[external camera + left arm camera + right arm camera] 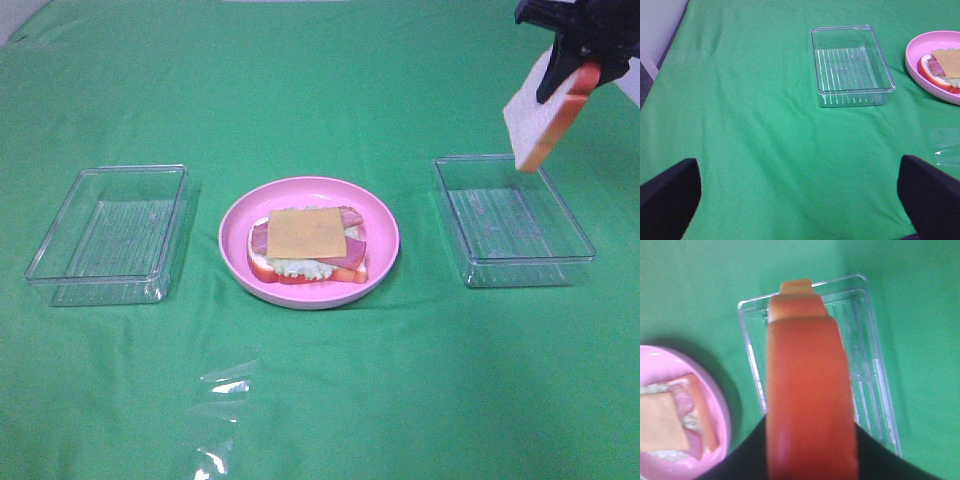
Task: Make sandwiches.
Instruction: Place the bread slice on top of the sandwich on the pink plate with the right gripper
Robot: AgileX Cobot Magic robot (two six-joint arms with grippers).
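Topping step, judging from the high view: right claw (560, 75) clamped on top bread slice (540, 122), aloft over right tray (512, 222); open stack (308, 245) waiting on pink plate (310, 190), centre worktop. Left wrist view: left claw (800, 190) wide open, empty. Right wrist view: crust edge-on; next, carry left, level, lower onto cheese (660, 422).

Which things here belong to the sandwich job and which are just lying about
Job: open stack on pink plate; bread slice held by right gripper.
Lying about: two clear trays; plastic wrap; idle left gripper.
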